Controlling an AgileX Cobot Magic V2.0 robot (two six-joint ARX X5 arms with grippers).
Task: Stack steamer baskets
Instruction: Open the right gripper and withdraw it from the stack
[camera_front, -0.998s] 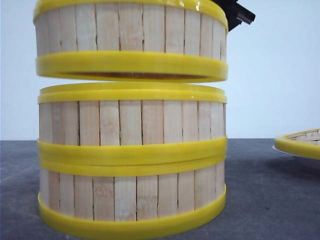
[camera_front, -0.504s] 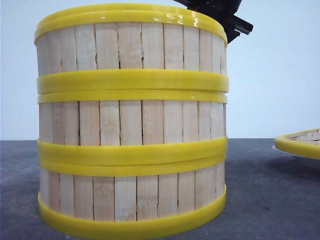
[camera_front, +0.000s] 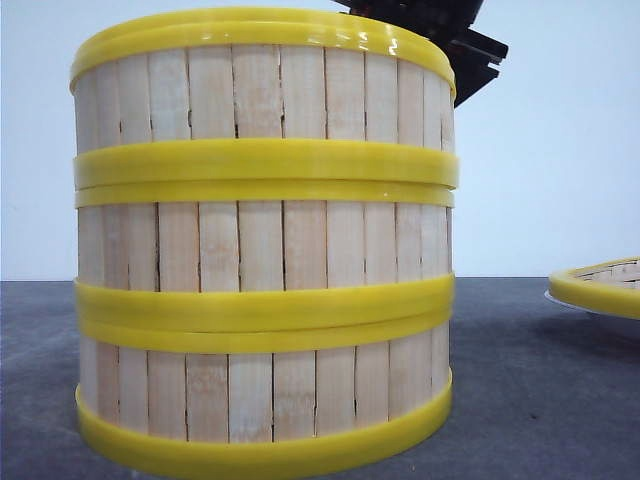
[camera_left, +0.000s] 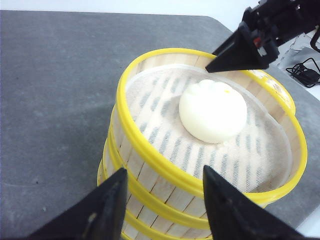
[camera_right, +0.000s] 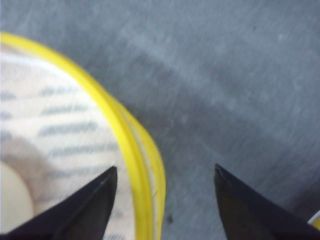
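Right gripper (camera_left: 235, 55): matte black, pointed wedge fingers (camera_right: 85, 210), small red mark near the base, boxy black housing behind (cable detail blurred). Left gripper (camera_left: 162, 210): same black tapered fingers, smooth faces.

Three steamer baskets (camera_front: 262, 240) stacked upright

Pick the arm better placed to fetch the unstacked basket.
Right, probably. The unstacked basket sits to the robot's right of the stack; the right tool is open at the stack's top rim on that side. The left tool, also open, is across the stack.
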